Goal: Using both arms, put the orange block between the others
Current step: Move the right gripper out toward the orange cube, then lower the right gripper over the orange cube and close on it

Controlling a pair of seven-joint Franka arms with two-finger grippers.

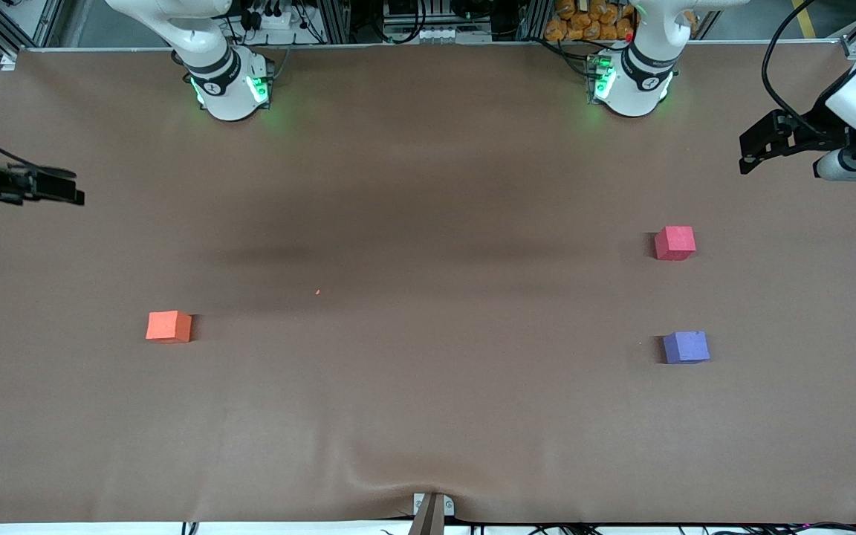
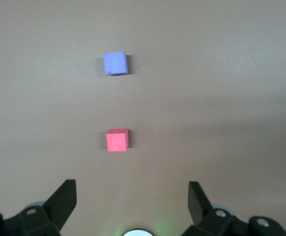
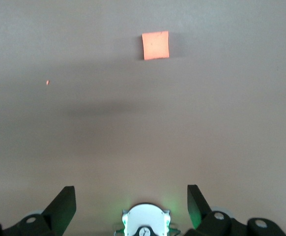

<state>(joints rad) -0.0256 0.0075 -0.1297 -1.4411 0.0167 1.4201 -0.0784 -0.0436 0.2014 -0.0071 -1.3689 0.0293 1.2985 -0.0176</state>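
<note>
The orange block (image 1: 169,326) sat alone on the table (image 1: 428,416) toward the right arm's end, well apart from the red cube (image 1: 675,243) and the purple cube (image 1: 686,347) (purple nearer the front camera). The left gripper (image 2: 132,196) and right gripper (image 3: 131,199) hung over their own table ends, fingers wide, holding nothing.
</note>
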